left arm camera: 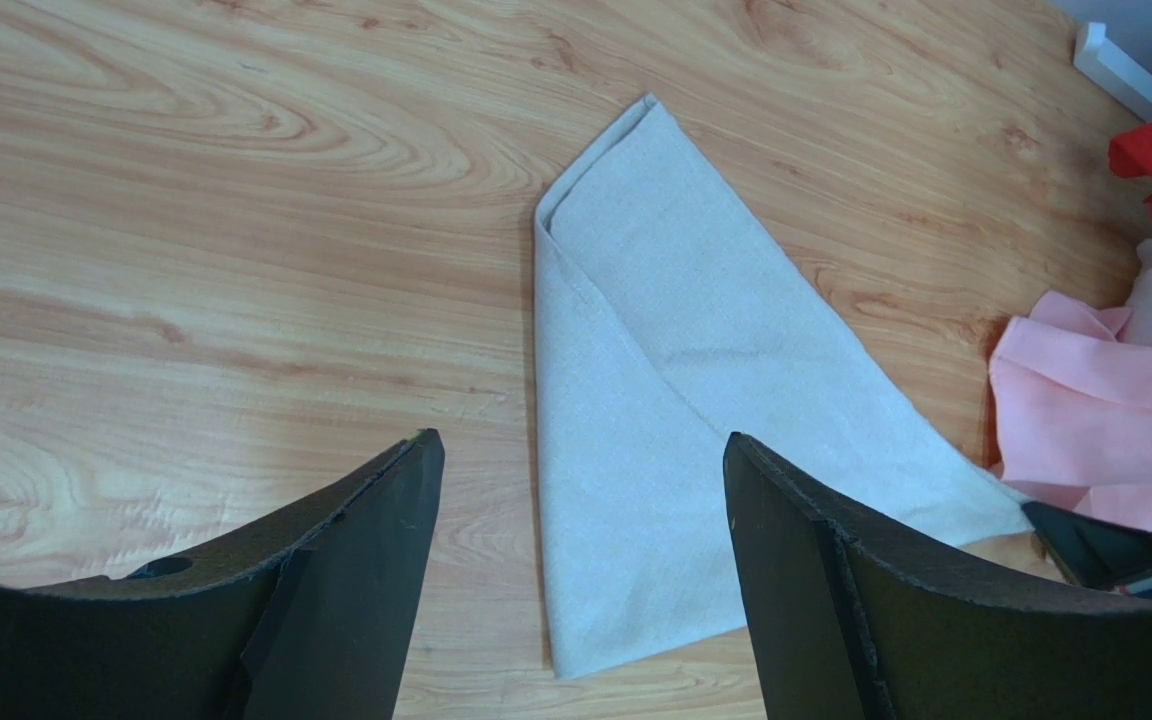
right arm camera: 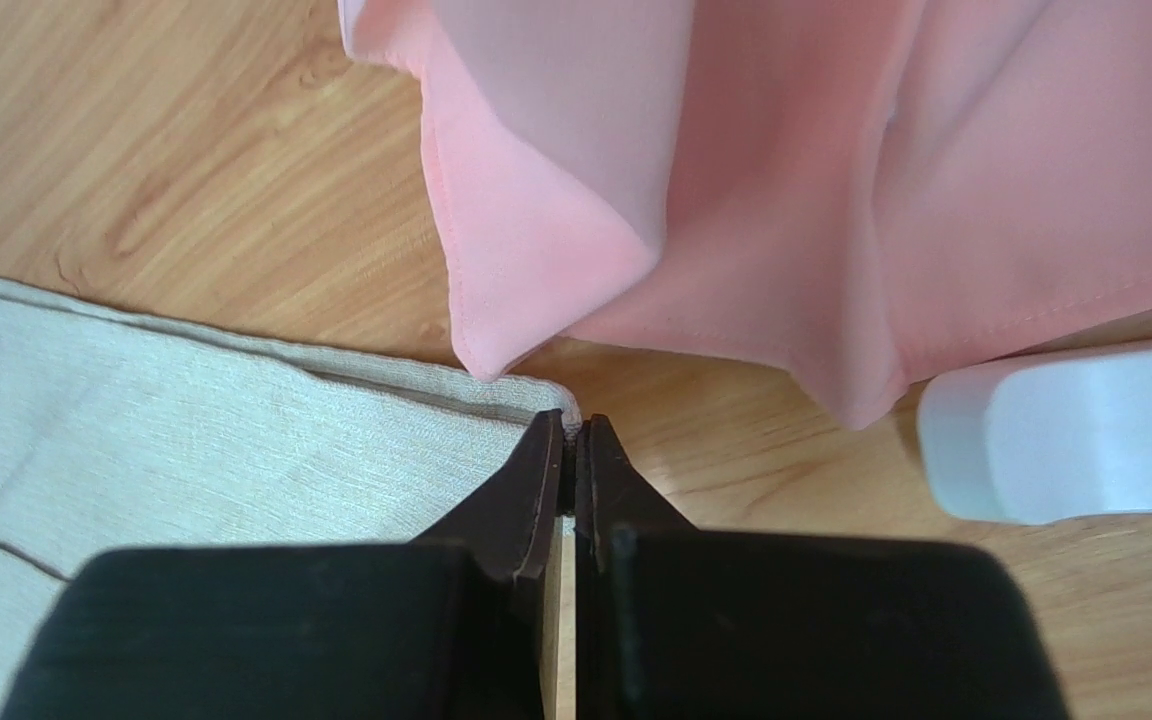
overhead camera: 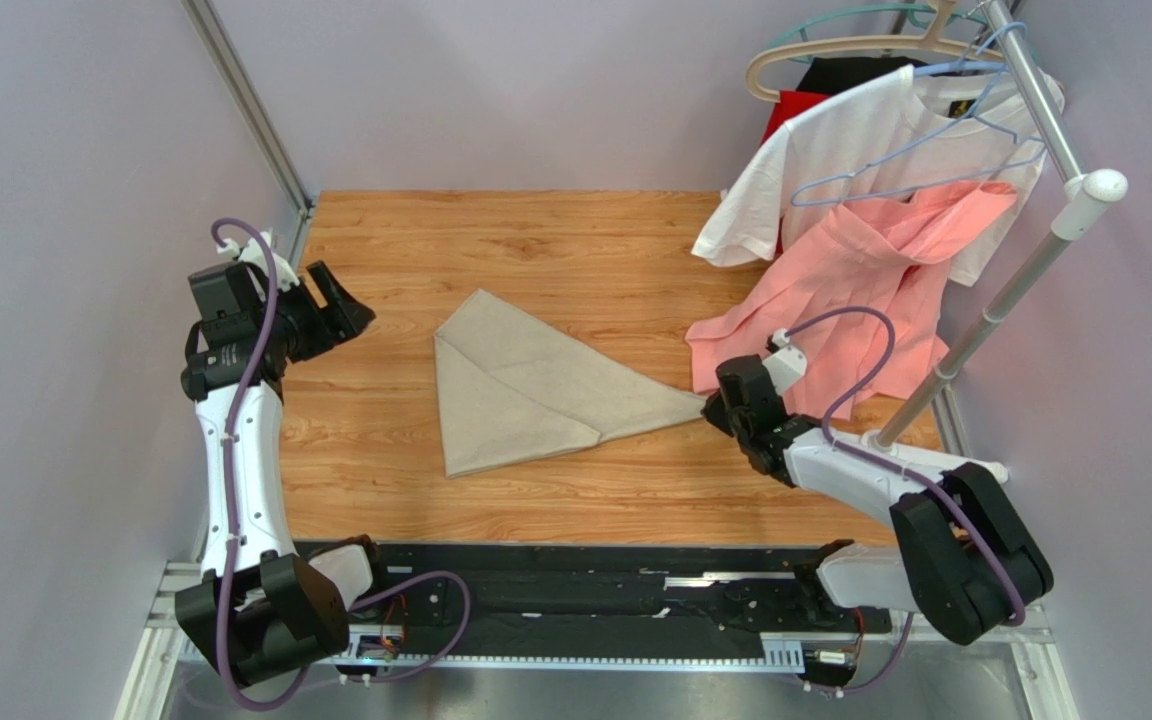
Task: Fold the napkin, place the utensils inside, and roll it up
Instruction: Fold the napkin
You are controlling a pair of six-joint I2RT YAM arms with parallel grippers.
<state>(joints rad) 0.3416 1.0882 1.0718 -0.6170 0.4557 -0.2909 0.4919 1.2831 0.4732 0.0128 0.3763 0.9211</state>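
Wooden boards make the table [overhead camera: 387, 450], and plain pale grey walls [overhead camera: 567, 90] close it on three sides. At the far right corner stands a clothes rack [overhead camera: 1010, 293]. A white T-shirt [overhead camera: 853, 143] and a pink garment [overhead camera: 853, 285] hang from it, and the lower part of the pink garment comes down onto the table.

The napkin [overhead camera: 522, 390] lies flat near the middle of the table. It is already folded into a shape close to a triangle, with one layer laid over another. Its long point is directed to the right and ends just beside the hem of the pink garment.

The right gripper [right arm camera: 573, 428] is low on the table at this point. Its two fingers are pressed together, and they pinch only the very tip of the napkin's right corner. The rest of the cloth stays flat on the wood. A white rounded plastic part [right arm camera: 1063, 435] sits near the gripper, on its right side.

The left gripper [left arm camera: 582, 444] is above the left side of the table, well apart from the napkin. Its fingers are spread wide and they hold nothing. From its wrist camera the napkin is seen partly between the two fingers and partly behind the right one, further away on the wood.
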